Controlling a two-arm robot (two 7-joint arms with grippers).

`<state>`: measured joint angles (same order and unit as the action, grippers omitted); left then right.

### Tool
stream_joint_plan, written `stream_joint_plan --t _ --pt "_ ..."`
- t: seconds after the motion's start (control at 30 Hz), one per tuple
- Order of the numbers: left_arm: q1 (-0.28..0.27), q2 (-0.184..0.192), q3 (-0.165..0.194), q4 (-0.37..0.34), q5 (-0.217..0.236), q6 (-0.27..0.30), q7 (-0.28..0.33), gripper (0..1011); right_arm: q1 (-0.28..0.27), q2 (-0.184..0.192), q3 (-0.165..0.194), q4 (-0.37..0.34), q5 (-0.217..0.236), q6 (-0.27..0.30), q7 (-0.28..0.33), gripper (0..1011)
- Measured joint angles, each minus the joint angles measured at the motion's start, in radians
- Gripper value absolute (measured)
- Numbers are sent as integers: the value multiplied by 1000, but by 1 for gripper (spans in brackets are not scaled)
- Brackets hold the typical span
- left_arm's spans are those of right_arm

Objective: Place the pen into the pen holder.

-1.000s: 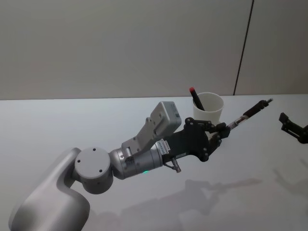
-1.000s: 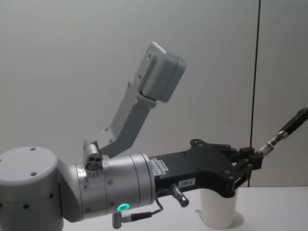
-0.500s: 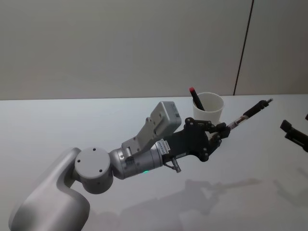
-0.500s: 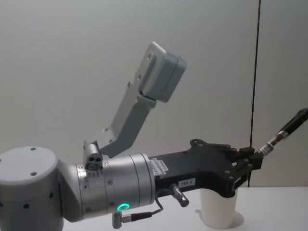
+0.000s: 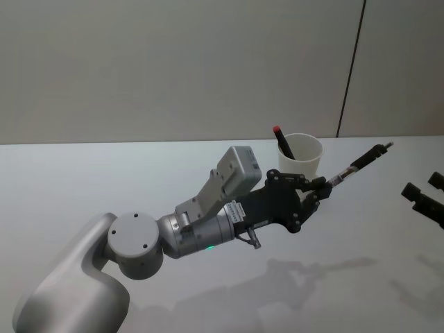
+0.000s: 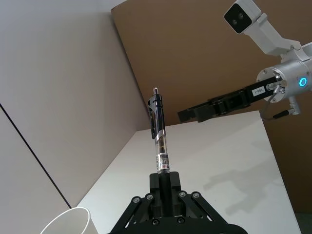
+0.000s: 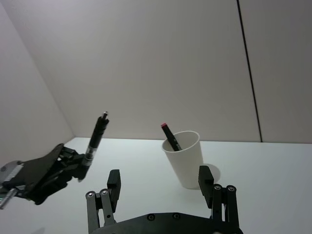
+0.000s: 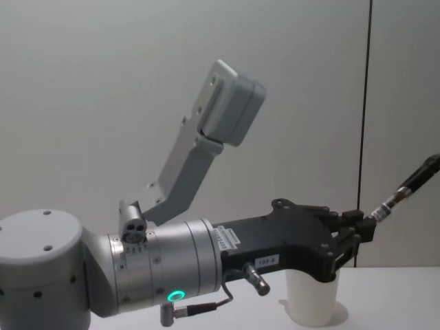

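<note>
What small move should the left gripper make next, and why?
Probably swing the left gripper toward the paper cup, bringing the pen over its opening. The gripper is shut on the pen, which juts up and away to the cup's right, not above the rim. The right gripper sits open, apart.

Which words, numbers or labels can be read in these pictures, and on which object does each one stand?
None can be read with certainty.
Small tag on the left hand: characters too small to read.
White sticker on the left wrist: fine print, blurred.
Printed band on the held pen: too small.
Tag on the right arm: blurred.
Paper cup: no markings.
</note>
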<state>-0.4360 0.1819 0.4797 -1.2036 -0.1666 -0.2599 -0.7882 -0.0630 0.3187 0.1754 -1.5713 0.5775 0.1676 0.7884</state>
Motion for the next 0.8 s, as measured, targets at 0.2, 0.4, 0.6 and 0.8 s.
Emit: stream_joint_plan --t 0.2,0.4,0.6,0.8 --pt "0 0 0 0 0 0 0 129 -4 -1 -11 1 53 22 46 1002" --pt "0 0 0 0 0 0 0 127 -5 -7 -25 -1 88 34 65 1002" --pt "0 0 0 0 0 0 0 127 -3 -21 -46 -5 120 43 70 1001" --pt "0 0 0 0 0 0 0 127 6 -38 -68 -5 147 44 62 1002"
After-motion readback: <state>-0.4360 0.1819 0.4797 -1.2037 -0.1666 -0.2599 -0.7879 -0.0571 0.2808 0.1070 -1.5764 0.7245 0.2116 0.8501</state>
